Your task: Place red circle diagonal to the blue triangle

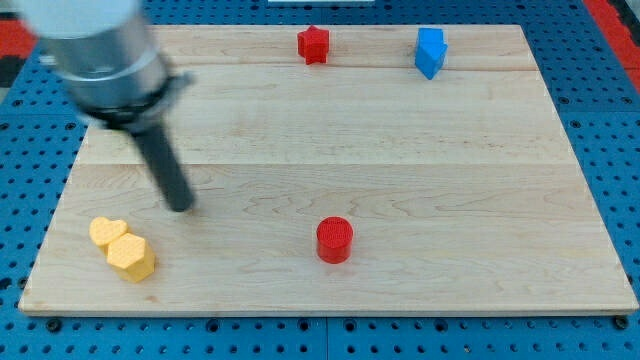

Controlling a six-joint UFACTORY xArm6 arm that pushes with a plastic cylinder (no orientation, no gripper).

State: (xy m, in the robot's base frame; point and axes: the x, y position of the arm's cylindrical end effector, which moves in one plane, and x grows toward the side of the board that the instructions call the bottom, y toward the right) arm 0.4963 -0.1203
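Note:
The red circle (334,240) sits on the wooden board (400,150) near the view's bottom, just right of centre. The blue block (430,52), roughly arrow-like in shape, stands at the view's top right. My tip (181,206) touches the board at the view's left, well to the left of the red circle and a little above it. It touches no block.
A red star (313,44) stands at the view's top centre. A yellow heart (106,231) and a yellow hexagon (132,256) sit together at the view's bottom left, just below and left of my tip.

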